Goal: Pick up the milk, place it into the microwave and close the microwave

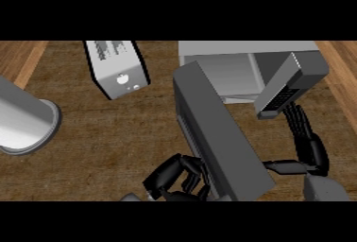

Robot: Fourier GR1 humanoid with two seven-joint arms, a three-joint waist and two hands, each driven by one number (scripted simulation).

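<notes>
Grey microwave door (216,142) stands beside left hand (171,177).

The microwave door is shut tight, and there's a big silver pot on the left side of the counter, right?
Not quite. The microwave door is open, swung out toward the robot, and you can see into the microwave behind it. The head view shows this. The big silver pot really is on the left side of the counter.

The left hand (174,178) sits low at the view's lower middle, its fingers curled inward (palm mostly hidden); the right hand (307,142) rises from a grey forearm at the lower right, fingers straight and pointing up, thumb jutting out leftward.
</notes>
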